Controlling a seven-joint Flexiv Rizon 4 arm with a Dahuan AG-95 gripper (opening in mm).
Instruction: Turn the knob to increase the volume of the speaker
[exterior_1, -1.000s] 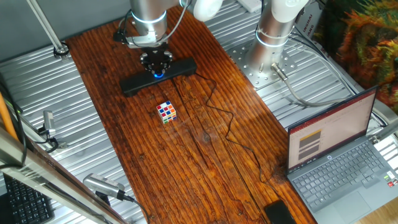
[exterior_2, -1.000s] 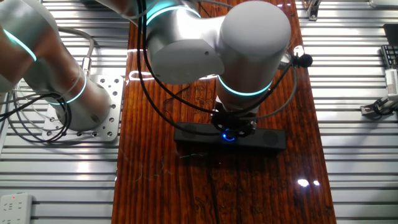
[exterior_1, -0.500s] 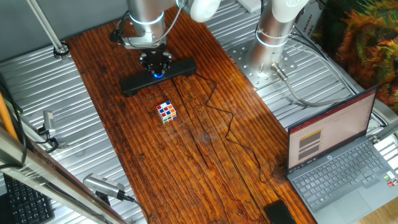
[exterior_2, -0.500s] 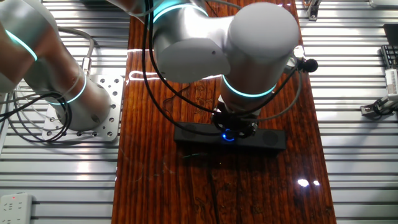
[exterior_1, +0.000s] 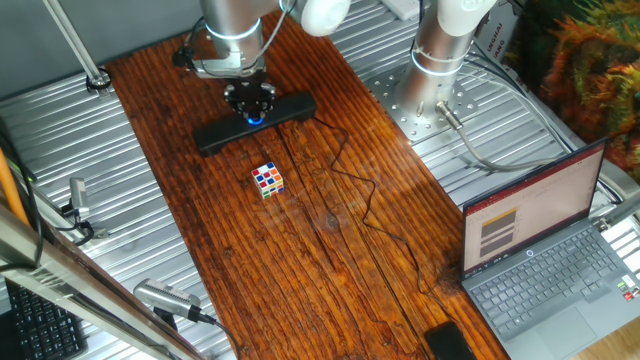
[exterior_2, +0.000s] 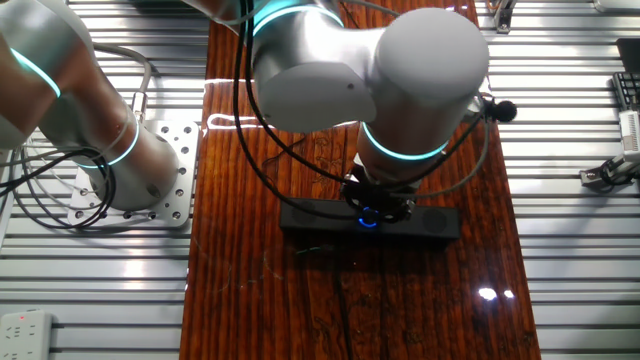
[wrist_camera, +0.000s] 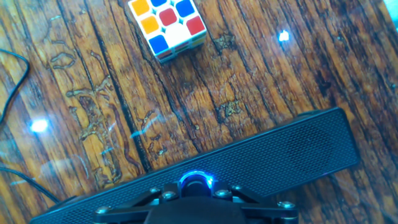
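Speaker (exterior_1: 255, 122) flat, long axis across the board; claw (exterior_1: 252, 110) clamped on knob (wrist_camera: 195, 183).

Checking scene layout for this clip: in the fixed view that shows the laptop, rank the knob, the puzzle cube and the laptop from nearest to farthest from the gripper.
1. The knob: directly under the gripper, mid-speaker.
2. The puzzle cube: on the wooden table, just past the speaker.
3. The laptop: far corner of the picture, off the wood.
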